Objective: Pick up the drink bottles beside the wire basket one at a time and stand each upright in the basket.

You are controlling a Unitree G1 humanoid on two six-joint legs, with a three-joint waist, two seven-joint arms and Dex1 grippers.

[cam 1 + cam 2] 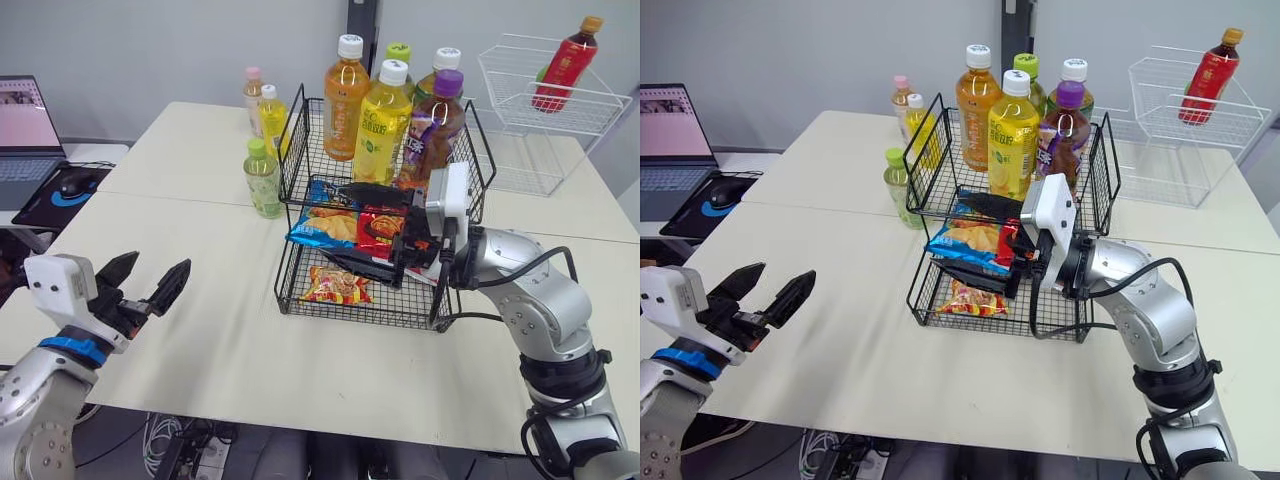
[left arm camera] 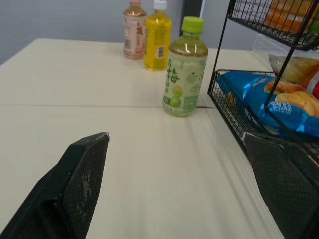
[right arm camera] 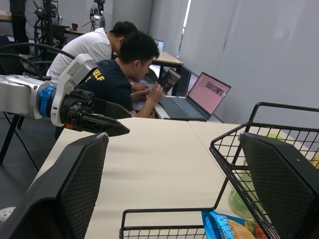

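Note:
A black two-tier wire basket (image 1: pixel 400 312) stands mid-table. Its upper tier holds several upright bottles, among them a yellow one (image 1: pixel 381 122) and a purple-capped one (image 1: pixel 433 130). On the table to its left stand a green plum-drink bottle (image 1: pixel 262 178), a small yellow bottle (image 1: pixel 272 118) and a pink bottle (image 1: pixel 253 95). My left gripper (image 1: pixel 145 285) hovers open near the table's front left, well short of the green bottle (image 2: pixel 185 67). My right gripper (image 1: pixel 338 223) is open, hovering in front of the basket's upper tier, holding nothing.
Snack bags (image 1: pixel 335 225) fill the lower tier. A white wire basket (image 1: pixel 520 110) with a red bottle (image 1: pixel 565 62) sits at the back right. A laptop (image 1: pixel 25 130) and mouse (image 1: pixel 75 183) are on a side desk to the left. Two people (image 3: pixel 117 69) sit beyond the table.

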